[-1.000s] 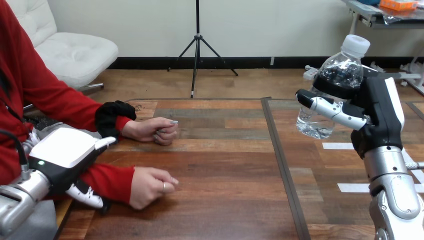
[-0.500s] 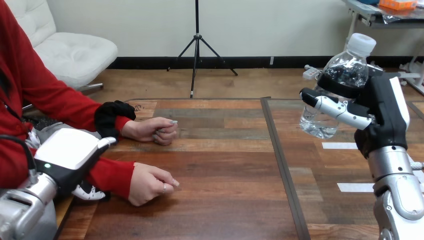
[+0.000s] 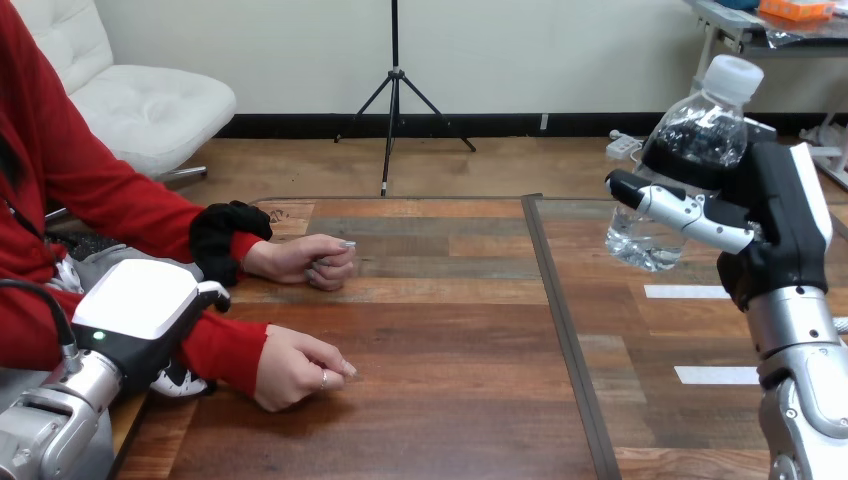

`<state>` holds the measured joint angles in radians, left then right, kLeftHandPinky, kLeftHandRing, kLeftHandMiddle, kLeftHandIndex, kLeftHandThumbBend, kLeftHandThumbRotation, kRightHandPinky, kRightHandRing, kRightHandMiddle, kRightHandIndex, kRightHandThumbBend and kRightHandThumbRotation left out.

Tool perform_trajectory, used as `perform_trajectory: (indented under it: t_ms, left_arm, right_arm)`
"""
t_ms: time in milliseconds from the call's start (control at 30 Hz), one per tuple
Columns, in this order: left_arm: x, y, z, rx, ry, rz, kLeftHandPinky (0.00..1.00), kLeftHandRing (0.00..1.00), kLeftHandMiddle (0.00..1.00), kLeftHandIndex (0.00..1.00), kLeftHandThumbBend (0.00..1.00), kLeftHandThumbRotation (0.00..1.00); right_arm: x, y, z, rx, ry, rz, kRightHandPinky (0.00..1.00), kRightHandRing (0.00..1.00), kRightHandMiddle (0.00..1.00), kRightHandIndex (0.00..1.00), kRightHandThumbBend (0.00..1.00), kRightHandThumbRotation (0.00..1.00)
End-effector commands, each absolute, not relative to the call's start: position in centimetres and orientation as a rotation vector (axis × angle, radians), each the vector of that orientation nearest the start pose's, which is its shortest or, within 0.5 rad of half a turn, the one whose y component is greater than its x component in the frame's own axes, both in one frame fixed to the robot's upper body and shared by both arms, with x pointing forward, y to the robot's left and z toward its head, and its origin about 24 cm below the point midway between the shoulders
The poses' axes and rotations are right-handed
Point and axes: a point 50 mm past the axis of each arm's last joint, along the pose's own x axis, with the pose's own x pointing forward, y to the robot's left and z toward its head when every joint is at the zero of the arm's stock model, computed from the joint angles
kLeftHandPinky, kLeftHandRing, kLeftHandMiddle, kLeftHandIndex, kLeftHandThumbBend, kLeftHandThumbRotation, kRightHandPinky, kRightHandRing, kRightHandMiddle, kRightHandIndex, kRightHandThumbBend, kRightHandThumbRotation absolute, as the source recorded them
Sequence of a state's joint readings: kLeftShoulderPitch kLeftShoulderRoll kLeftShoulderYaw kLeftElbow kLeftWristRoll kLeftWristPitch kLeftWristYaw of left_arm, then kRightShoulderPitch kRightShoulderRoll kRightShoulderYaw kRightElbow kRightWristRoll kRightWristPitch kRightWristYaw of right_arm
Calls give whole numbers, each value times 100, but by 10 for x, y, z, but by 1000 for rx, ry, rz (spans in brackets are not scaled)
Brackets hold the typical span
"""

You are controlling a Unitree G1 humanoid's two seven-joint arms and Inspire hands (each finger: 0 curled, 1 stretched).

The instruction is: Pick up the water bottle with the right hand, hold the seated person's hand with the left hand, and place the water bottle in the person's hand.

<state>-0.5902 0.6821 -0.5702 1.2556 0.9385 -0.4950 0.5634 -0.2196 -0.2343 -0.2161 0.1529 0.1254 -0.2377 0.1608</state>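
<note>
A clear water bottle (image 3: 683, 165) with a white cap hangs tilted above the table's right side, with my right hand (image 3: 778, 232) shut on its middle. At the lower left, my left hand (image 3: 138, 312) sits at the person's red-sleeved forearm (image 3: 225, 350). Its fingers reach over the sleeve's far side and its thumb curls round the near side. That arm's hand (image 3: 297, 369) rests on the table as a loose fist, palm down.
The person's other hand (image 3: 305, 262) lies closed on the table farther back at the left. A dark seam (image 3: 560, 320) runs front to back across the wooden table. White tape marks (image 3: 682, 292) lie on its right part.
My right hand has lifted the bottle slightly and carried it a little right. My left hand has closed a little round the sleeve.
</note>
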Motion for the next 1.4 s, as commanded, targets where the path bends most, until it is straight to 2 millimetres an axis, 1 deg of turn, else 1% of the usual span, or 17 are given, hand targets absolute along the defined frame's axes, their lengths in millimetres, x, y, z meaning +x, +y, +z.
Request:
perform_trajectory:
  t_ms: [0,100,367,800,867,967,1067,1233,1300,1367]
  left_arm:
    - [306,280,14,1642,-48,-303,50,54,58,64,82,18]
    - [307,279,15,1639,-52,-305,50,54,58,63,82,17]
    - [307,277,15,1610,-62,-307,48,51,55,59,80,16]
    - [307,275,17,1543,-74,-297,46,49,53,57,78,14]
    - [307,274,17,1538,-76,-293,45,49,53,56,78,14]
    - [306,272,19,1519,-126,-288,44,48,52,55,79,13]
    - [306,272,19,1500,-118,-292,43,48,53,56,79,13]
    - [307,271,21,1487,-121,-291,44,49,54,56,78,15]
    - [307,267,24,1446,-171,-280,46,50,54,57,78,16]
    - [307,266,26,1424,-185,-278,46,50,54,57,78,16]
  right_arm:
    - [289,-227,131,-125,-441,-13,24,27,36,38,77,0]
    - [289,-227,132,-127,-439,-15,23,27,36,38,78,0]
    - [288,-226,133,-135,-439,-13,24,28,36,38,77,0]
    - [289,-217,133,-117,-429,4,24,28,36,38,76,0]
    - [289,-215,133,-111,-426,8,24,28,36,38,76,0]
    - [289,-213,133,-139,-426,15,24,28,36,38,74,0]
    - [290,-211,132,-126,-414,13,24,28,36,38,74,0]
    - [291,-205,131,-127,-412,28,23,27,35,38,72,0]
    - [295,-194,124,-114,-387,60,22,26,35,37,71,0]
    - [298,-190,121,-112,-372,74,22,26,35,37,70,0]
